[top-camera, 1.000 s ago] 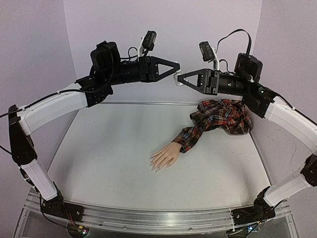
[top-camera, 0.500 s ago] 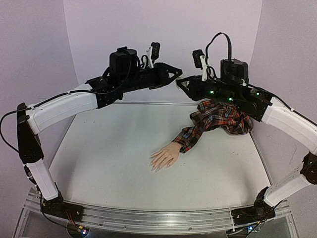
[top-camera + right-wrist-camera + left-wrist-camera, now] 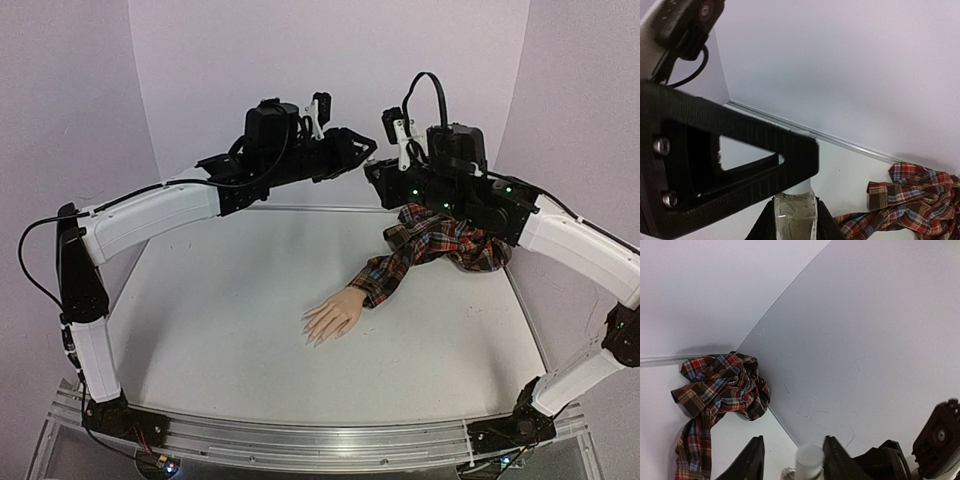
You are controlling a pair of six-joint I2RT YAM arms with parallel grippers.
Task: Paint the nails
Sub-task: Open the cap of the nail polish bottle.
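The mannequin hand point(image 3: 330, 318) lies palm down mid-table, its pale nails point(image 3: 312, 338) pointing towards the near left; the red plaid sleeve point(image 3: 440, 240) trails off to the back right. High above the back of the table the two grippers meet tip to tip. My right gripper point(image 3: 794, 202) is shut on a small clear bottle point(image 3: 794, 220). Its white cap point(image 3: 809, 460) sits between the parted jaws of my left gripper point(image 3: 793, 440): one finger point(image 3: 837, 455) touches the cap, and a gap shows on the other side. In the top view the bottle is hidden behind the left gripper point(image 3: 368, 155) and the right gripper point(image 3: 375, 172).
The bunched plaid shirt point(image 3: 720, 385) lies in the back right corner against the wall point(image 3: 330, 60). Pale walls close in the table on the left, back and right. An aluminium rail point(image 3: 320, 435) runs along the near edge between the arm bases.
Both wrists have rolled and the left arm has reached farther right. The left jaws, shut a second ago, have parted around the cap. The right gripper has kept its hold on the bottle.
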